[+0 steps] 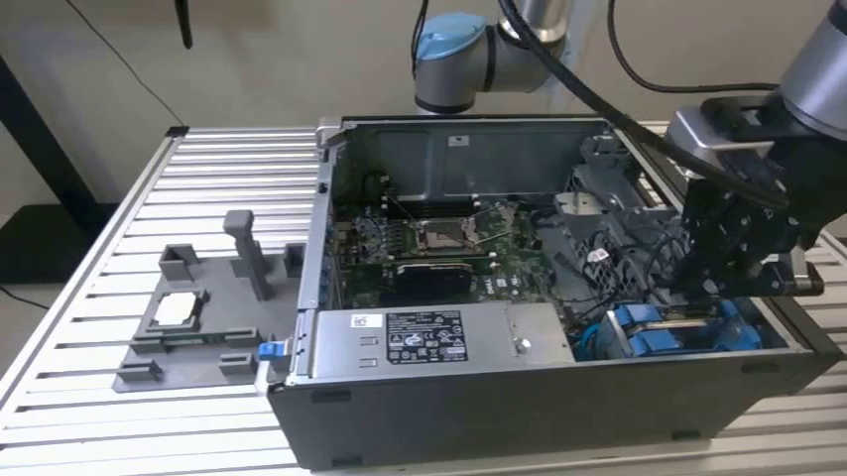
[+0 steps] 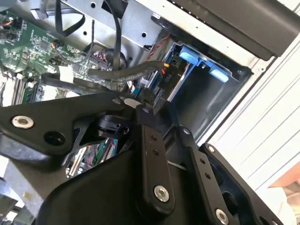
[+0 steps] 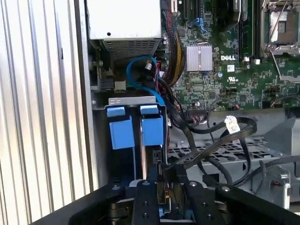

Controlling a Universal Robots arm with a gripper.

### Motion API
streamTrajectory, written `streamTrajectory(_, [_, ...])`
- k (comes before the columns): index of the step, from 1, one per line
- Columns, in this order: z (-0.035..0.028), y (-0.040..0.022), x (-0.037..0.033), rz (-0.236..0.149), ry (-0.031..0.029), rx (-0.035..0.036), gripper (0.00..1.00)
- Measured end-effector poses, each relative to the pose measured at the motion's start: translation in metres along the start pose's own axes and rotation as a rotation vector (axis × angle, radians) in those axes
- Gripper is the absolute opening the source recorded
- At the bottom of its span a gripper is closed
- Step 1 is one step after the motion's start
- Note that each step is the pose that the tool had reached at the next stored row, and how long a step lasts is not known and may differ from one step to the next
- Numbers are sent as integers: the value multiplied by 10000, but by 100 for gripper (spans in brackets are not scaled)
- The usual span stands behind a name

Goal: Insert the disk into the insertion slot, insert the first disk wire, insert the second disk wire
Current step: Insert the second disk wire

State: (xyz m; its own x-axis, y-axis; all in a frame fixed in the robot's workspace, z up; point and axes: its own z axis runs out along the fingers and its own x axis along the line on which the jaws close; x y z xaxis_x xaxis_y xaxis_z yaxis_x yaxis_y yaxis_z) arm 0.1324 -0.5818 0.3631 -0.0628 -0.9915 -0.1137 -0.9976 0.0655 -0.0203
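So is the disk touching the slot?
Touching: in the first wrist view the disk sits inside the slot, held between its grey walls.

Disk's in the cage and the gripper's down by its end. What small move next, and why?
Probably a slight, slow move up and back from the disk. It sits in the insertion slot, and the gripper is at its end among the black cables, so only a short retreat seems left.

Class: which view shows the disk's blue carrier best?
First wrist view: the blue carrier sits unobstructed in the insertion slot. The exterior view hides part behind the pincer; the second wrist view catches its tabs.
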Motion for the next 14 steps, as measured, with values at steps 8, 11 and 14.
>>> streamTrajectory(8, [-247,108,-62,-1,-9,-1,29])
streamTrajectory(11, [-277,180,-101,-1,-12,-1,29])
streamTrajectory(14, [-268,255,-193,-1,-3,4,29])
